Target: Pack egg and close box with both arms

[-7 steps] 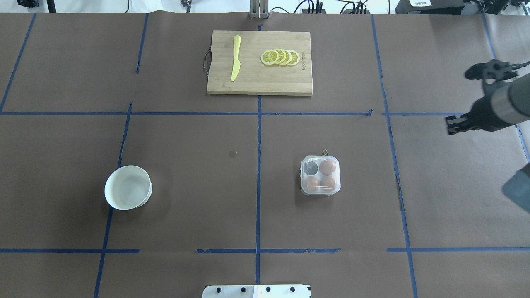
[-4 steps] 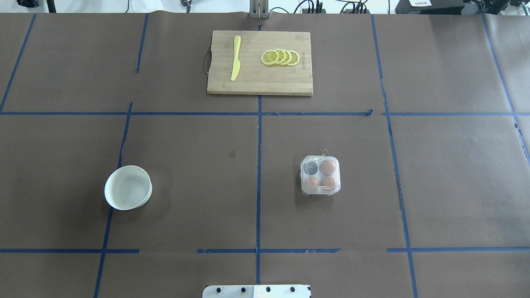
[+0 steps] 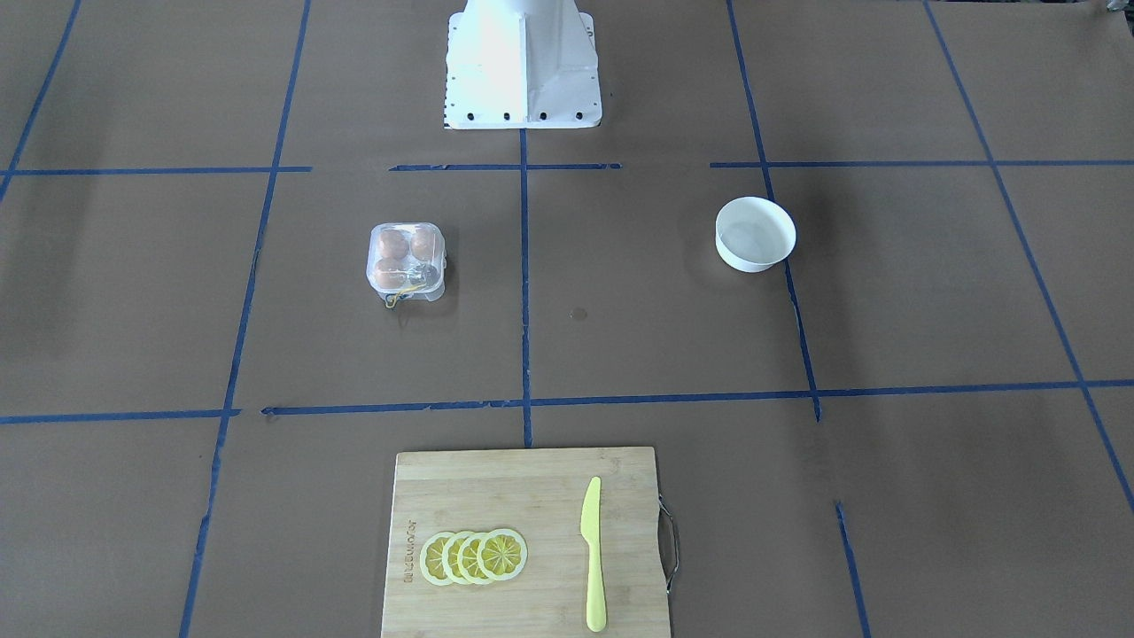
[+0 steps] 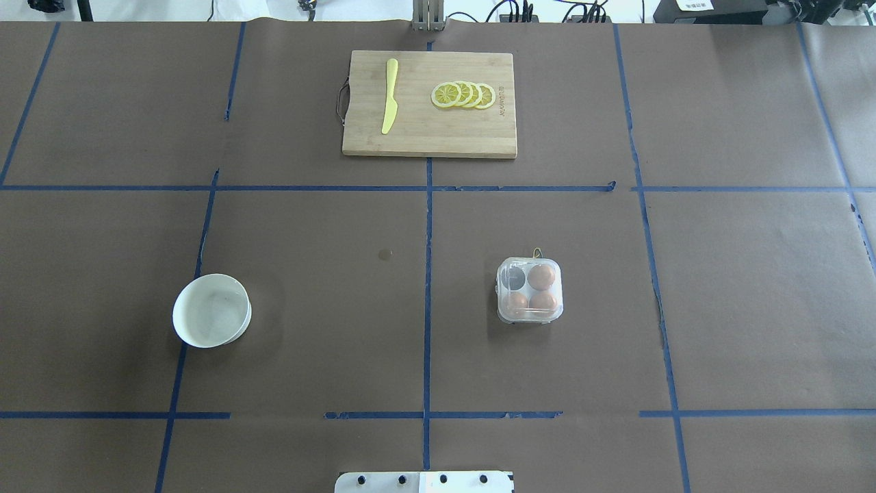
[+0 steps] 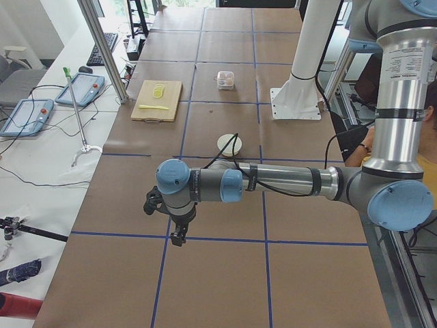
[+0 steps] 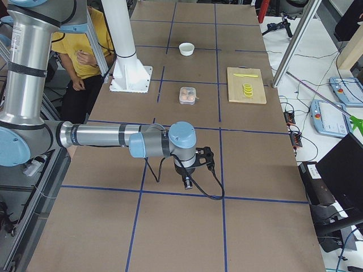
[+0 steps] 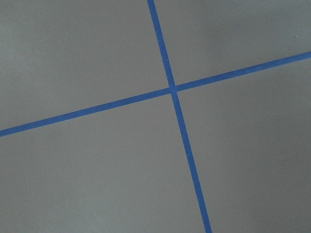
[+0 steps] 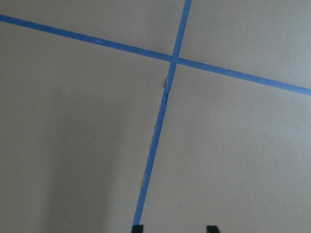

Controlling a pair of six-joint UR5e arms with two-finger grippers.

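My right pincer [image 8: 174, 228] hangs over matte brown paper [image 4: 328, 329] near a crossing of blue tape lines [image 8: 167, 97]. Its two black fingertips [image 8: 138, 229] are set apart with nothing between them. My left pincer [image 5: 176, 234] shows only from the side of the table, so I cannot tell whether it is wide or narrow. Both are well apart from the small clear plastic four-cell egg carton [image 4: 530, 315], which sits on the paper on my right half of the table, near the centre line. Three smooth orange-brown eggs [image 4: 541, 276] fill three cells and the far-left cell [image 4: 512, 277] holds none. The hinged lid seems to lie down over them, though I cannot tell whether its latch is caught. That is my main worry: thin, glossy plastic springs, so an unlatched lid could pop up if I count the job done. Pressing on one edge could tilt or skid so light a carton across the paper, and hard fingers could dent the lid onto the rounded shells. The thin yellow string [image 4: 537, 253] at the far side could snag a fingertip. The round white glazed bowl [image 4: 176, 309] stands on my left, and the flat wooden cutting board [image 4: 424, 130] with yellow lemon slices [image 4: 464, 94] and a yellow plastic knife [image 4: 390, 96] lies far off.
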